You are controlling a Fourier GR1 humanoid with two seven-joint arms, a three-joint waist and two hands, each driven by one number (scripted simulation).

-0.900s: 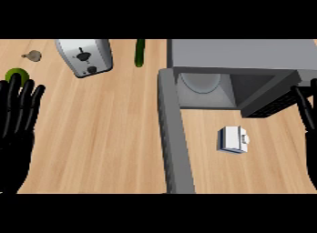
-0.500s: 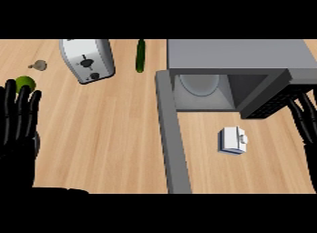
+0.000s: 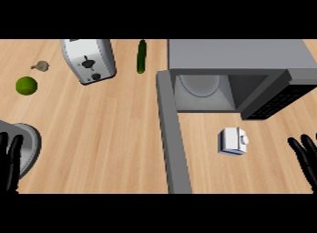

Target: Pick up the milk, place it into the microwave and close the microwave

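1. We see the small white milk carton (image 3: 233, 141) sitting on the pale wooden counter (image 3: 107, 132). It is in front of the boxy grey microwave (image 3: 242, 57) and just right of its open door (image 3: 173, 145). Nothing touches it.
2. Our black right hand (image 3: 314, 161) shows at the lower right, fingers straight and spread, holding nothing, apart from the carton.
3. Our left hand (image 3: 3, 164) shows at the lower left, likewise released, beside a round grey metal object (image 3: 28, 141).
4. Farther back lie a silver toaster (image 3: 89, 60), a dark green cucumber (image 3: 141, 56), a round green lime (image 3: 27, 85) and a small grey lump (image 3: 41, 66).
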